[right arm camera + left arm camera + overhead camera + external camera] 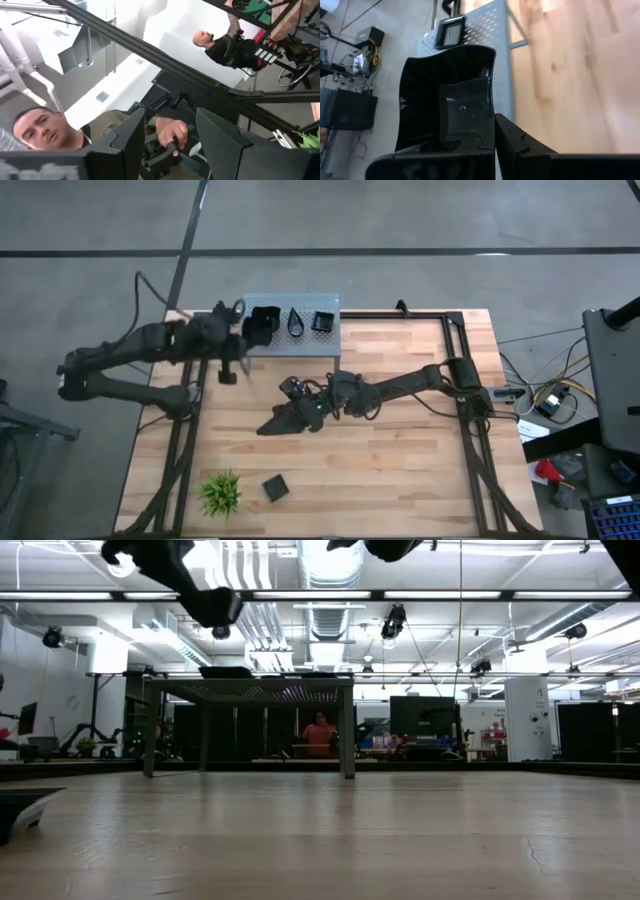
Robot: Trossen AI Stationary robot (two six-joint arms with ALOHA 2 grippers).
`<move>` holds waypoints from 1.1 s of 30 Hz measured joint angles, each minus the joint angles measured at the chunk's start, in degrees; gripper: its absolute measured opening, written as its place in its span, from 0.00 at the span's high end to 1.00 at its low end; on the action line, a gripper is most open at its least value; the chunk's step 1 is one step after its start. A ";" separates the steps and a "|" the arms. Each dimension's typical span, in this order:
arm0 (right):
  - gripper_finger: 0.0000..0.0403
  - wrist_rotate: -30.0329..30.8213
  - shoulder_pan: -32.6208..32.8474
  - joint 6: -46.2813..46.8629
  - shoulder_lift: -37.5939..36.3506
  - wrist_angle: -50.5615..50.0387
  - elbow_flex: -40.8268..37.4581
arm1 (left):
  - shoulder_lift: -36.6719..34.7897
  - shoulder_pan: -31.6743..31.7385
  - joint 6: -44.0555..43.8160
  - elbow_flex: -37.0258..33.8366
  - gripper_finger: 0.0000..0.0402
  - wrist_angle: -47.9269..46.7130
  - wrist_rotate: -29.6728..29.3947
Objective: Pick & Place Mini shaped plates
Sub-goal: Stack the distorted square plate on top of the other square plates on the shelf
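My left hand point(252, 330) grips a curved black piece point(447, 97) over the perforated tray point(330, 340). My right hand point(285, 420) hangs open. Released tilted, I'd expect it to tip off the tray's edge.

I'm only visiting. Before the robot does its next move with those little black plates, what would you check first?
1. Left gripper shut on the curved black piece: ok.
2. Held piece over the grey perforated stand: ok.
3. Free spot under it: cannot tell.
4. Right gripper open and empty, at mid-table: ok.
5. Loose square plate beside the green plant, apart from both arms: ok.
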 joint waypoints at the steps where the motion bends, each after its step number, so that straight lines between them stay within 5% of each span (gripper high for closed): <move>1: 0.57 0.29 0.12 -0.21 -0.10 -0.03 0.00 | 0.40 2.38 1.40 0.00 1.00 0.77 1.24; 10: 0.59 3.64 1.22 -1.60 -0.22 -0.08 0.00 | 6.85 15.44 7.31 0.00 1.00 5.37 0.27; 23: 0.56 4.77 1.65 -2.99 -0.22 -0.08 0.00 | 16.70 15.42 8.82 0.00 1.00 6.93 -5.68; 33: 0.58 4.68 1.66 -3.64 -0.22 -0.06 0.00 | 15.57 15.13 8.51 0.00 0.98 6.82 -5.34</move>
